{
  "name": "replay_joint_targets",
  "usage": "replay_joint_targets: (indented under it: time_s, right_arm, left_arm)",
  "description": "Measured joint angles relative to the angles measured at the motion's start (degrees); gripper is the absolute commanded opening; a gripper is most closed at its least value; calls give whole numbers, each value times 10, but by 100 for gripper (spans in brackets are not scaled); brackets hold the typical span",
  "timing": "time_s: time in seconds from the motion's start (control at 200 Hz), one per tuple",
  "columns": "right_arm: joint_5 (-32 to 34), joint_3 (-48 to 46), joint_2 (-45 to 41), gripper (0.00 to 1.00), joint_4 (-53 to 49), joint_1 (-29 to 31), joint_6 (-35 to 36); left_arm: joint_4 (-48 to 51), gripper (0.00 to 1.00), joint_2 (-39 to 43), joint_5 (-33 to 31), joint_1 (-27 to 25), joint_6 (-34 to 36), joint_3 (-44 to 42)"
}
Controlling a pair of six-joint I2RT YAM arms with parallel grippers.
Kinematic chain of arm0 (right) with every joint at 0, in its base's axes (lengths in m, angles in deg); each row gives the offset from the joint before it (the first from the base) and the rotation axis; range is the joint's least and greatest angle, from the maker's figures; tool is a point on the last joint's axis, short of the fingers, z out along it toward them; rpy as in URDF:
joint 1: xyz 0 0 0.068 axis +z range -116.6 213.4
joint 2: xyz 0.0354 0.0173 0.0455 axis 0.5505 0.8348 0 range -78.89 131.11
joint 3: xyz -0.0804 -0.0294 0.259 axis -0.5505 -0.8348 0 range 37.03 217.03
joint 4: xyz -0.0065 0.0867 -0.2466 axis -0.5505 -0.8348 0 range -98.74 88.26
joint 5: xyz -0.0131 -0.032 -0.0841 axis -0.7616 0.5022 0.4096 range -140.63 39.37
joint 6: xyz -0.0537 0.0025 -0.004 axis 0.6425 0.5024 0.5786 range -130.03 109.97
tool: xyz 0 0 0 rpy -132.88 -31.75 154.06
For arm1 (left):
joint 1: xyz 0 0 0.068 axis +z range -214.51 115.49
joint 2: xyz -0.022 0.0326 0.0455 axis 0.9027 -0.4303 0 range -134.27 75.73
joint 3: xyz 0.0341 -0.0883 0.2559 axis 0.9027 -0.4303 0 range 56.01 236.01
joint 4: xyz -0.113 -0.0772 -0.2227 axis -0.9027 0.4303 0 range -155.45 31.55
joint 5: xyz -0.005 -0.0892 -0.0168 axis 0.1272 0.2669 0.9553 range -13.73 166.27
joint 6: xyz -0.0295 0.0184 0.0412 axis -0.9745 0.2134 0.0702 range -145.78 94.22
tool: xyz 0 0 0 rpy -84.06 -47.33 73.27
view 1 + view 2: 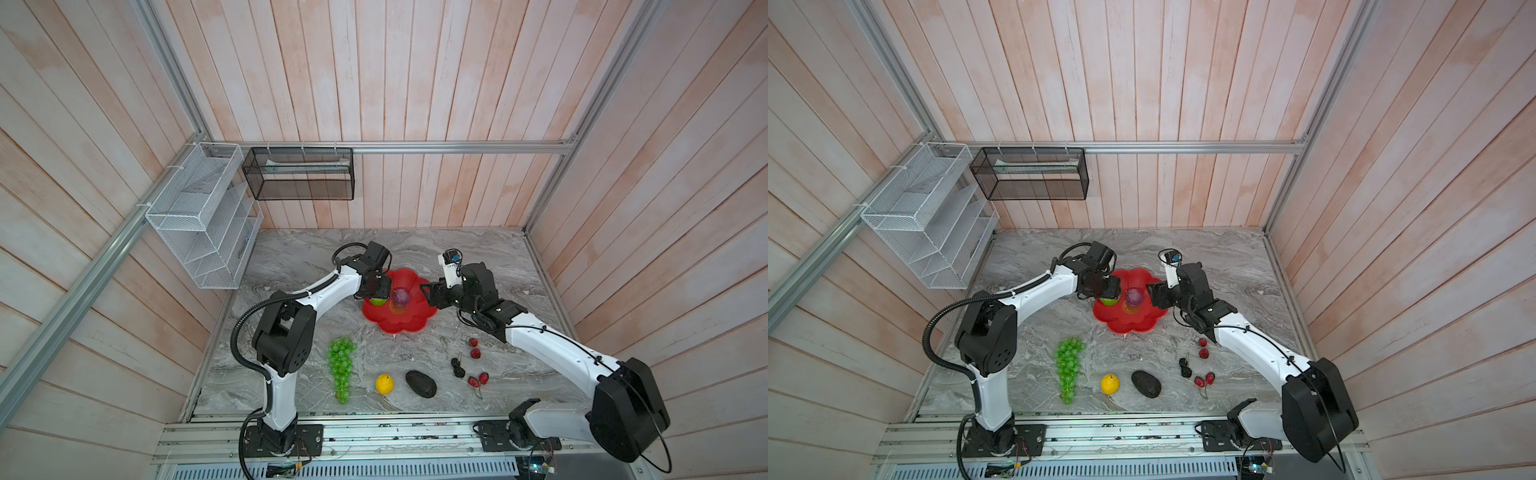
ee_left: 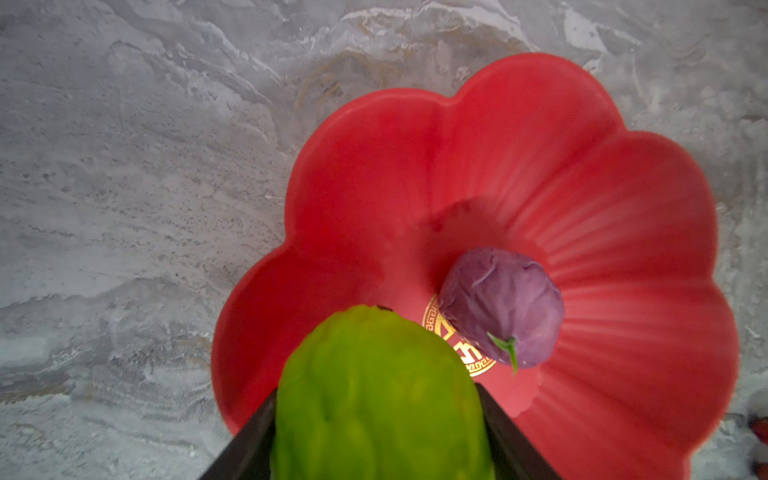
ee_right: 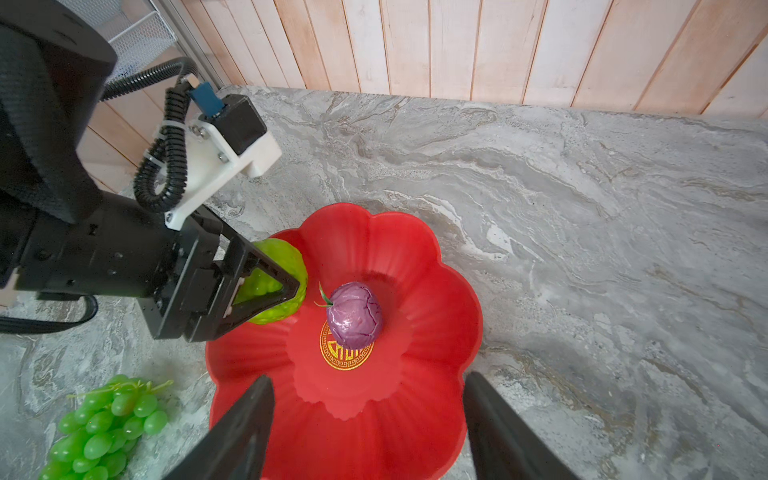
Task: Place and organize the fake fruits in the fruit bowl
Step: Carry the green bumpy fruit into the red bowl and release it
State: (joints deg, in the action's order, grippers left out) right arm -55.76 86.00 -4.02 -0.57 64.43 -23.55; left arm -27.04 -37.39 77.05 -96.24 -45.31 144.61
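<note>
Left hand (image 2: 376, 390), clamped on the lime ball (image 2: 365, 353), should lower it clear of the purple ball (image 2: 503, 303) ahead.

Bowl (image 1: 399, 328): purple ball (image 1: 401, 296) sits near centre; left end effector (image 2: 376, 390), gripping a green ball (image 3: 282, 253), covers the left rim, right end effector (image 3: 368, 380) the right. Front petals and rear counter (image 1: 311, 253) clear.
</note>
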Motion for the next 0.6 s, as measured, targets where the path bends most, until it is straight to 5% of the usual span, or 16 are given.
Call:
replay_joint_targets:
  time_s: [0.6]
  right_arm:
    - [-3,0,-1,72,-14,0,-3]
  left_arm:
    - [-39,59,-56,5,-3,-16,23]
